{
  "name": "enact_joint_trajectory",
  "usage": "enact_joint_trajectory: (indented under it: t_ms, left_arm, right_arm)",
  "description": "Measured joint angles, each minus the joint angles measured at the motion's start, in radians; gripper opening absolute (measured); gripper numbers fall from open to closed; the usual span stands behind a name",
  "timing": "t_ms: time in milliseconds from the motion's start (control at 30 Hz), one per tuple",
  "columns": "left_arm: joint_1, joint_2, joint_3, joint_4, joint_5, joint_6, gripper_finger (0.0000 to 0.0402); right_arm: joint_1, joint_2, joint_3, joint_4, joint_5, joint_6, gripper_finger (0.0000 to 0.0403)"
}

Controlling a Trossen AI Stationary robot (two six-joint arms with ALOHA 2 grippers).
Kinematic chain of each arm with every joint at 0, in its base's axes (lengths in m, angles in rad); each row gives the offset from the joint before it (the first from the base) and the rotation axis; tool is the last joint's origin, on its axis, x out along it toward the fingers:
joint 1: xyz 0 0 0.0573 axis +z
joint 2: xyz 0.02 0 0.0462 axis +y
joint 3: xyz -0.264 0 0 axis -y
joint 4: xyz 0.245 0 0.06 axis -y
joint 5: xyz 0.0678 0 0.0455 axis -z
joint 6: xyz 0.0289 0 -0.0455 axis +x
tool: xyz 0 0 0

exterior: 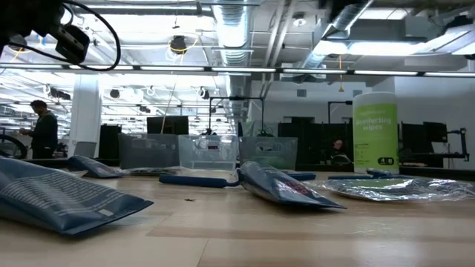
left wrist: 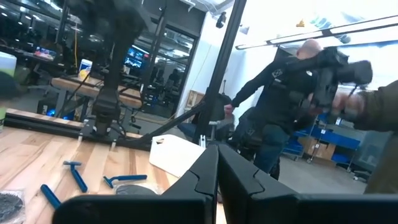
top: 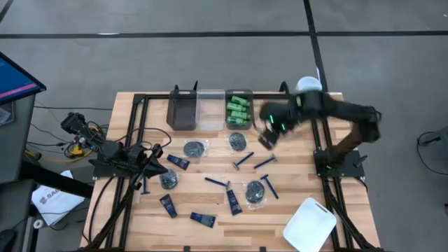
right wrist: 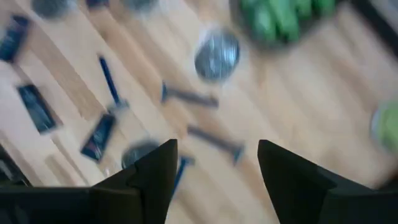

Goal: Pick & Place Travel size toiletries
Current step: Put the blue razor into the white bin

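Travel size toiletries lie scattered on the wooden table: round dark packets [top: 194, 148] [top: 239, 142], blue razors [top: 243, 160] [top: 264, 163] and navy tubes [top: 178, 162] [top: 234, 201]. Green mini bottles [top: 239, 110] fill the rightmost of three bins at the far edge. My right gripper [top: 267, 136] hangs open above the table just right of that bin, pointing steeply down with nothing between its fingers [right wrist: 217, 168]. Below it lie a packet [right wrist: 216, 56] and razors [right wrist: 189, 96]. My left gripper [left wrist: 217, 168] rests shut and empty at the table's left side [top: 150, 164].
A dark bin [top: 183, 110] and a clear bin [top: 210, 110] stand left of the green-bottle bin. A tall green canister [exterior: 375, 133] stands at the far right corner. A white tray [top: 310, 224] lies at the near right. A person [left wrist: 280, 106] stands beyond the table.
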Motion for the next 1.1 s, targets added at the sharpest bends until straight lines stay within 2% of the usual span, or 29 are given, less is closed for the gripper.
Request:
enact_joint_trajectory:
  t_ms: [200,367,533,833,1100]
  left_arm:
    - [0.000,0.000,0.000,0.008,-0.001,0.000,0.0002]
    - [0.000,0.000,0.000,0.011,-0.001,0.000,0.0002]
    - [0.000,0.000,0.000,0.015,-0.001,0.000,0.0002]
    - [0.000,0.000,0.000,0.015,-0.001,0.000,0.0002]
    - [0.000,0.000,0.000,0.015,-0.002,0.000,0.0002]
  right_arm:
    - [0.259,-0.159,-0.431,0.072,0.026,0.474,0.0246]
    - [0.357,-0.182,-0.669,0.293,0.012,0.673,0.0251]
    - [0.375,-0.076,-0.771,0.507,-0.042,0.670,0.0242]
    - [0.375,0.174,-0.773,0.622,-0.150,0.529,0.0227]
    - [0.349,0.207,-0.801,0.661,-0.181,0.446,0.0202]
